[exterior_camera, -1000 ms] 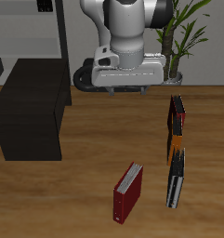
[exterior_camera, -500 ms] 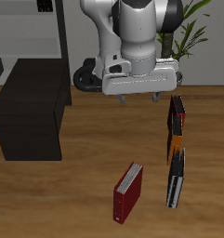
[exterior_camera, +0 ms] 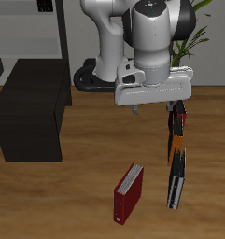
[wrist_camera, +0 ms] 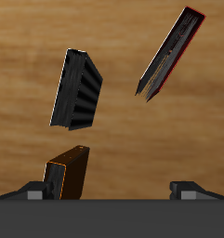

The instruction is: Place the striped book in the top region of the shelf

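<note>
Shelf (exterior_camera: 30, 119), black and boxy, sits on table toward back edge, flat top bare. Dark red book (exterior_camera: 129, 193) lies near front edge. Gripper (exterior_camera: 153, 109) hangs mid-table above wood, fingers spread, nothing between them (wrist view shows both tips apart). Striped book (wrist_camera: 78, 89) lies on table near front edge, a small gap from orange-and-black book (exterior_camera: 176, 147), well apart from shelf.

striped book (exterior_camera: 176, 180) near table's front edge, shelf (exterior_camera: 30, 119) well apart, farther back
</note>
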You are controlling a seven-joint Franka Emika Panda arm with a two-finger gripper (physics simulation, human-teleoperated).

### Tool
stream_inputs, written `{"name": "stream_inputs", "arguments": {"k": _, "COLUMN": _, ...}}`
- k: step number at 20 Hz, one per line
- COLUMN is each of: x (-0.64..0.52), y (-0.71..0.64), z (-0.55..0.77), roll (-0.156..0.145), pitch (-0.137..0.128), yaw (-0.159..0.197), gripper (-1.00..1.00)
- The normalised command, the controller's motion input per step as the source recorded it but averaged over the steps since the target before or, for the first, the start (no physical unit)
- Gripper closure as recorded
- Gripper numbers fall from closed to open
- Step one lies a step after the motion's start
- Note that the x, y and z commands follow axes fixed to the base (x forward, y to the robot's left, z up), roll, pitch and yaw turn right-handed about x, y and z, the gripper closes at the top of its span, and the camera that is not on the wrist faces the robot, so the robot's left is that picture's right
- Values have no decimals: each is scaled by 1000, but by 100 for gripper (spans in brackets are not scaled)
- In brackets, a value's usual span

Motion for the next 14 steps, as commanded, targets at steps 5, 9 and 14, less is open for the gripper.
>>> {"name": "stream_inputs", "arguments": {"k": 5, "x": 259, "y": 227, "z": -109, "roll": 15, "pitch": -59, "yaw": 45, "gripper": -100}}
{"name": "stream_inputs", "arguments": {"k": 9, "x": 209, "y": 79, "z": -184, "roll": 23, "pitch": -9, "yaw": 4, "gripper": -100}}
{"name": "stream_inputs", "arguments": {"k": 14, "x": 165, "y": 155, "z": -158, "roll": 14, "pitch": -27, "yaw": -13, "gripper": -100}}
